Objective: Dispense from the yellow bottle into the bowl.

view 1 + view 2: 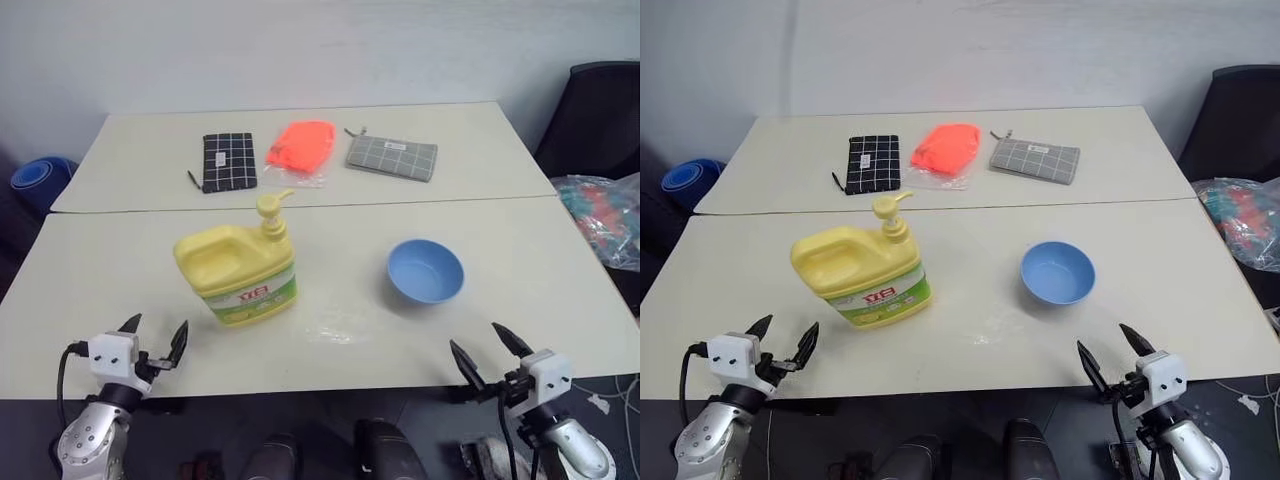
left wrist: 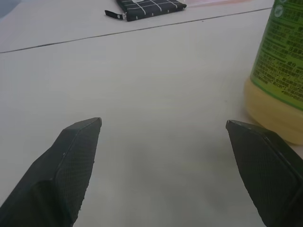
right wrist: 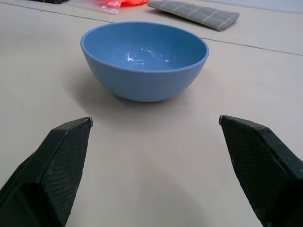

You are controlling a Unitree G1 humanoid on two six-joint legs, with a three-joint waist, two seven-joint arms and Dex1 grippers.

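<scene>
Yellow bottle (image 1: pixel 241 273) stood upright on the near table (image 1: pixel 520 290), pump on top (label facing the robot), well apart from the bowl (image 1: pixel 426 270) to its right. Left gripper (image 1: pixel 155 338) and right gripper (image 1: pixel 491 356) hovered at the near edge, both spread wide, holding nothing.

We hold both arms low in front of us, one to each side. Our left gripper (image 1: pixel 155 340) points forward and level, its two black fingers (image 2: pixel 66 165) spread wide with nothing between them. Our right gripper (image 1: pixel 492 355) mirrors it on the other side, also level and pointing forward, its fingers (image 3: pixel 52 165) just as far apart and empty. A black cable runs along our left wrist behind the white gripper housing.
</scene>
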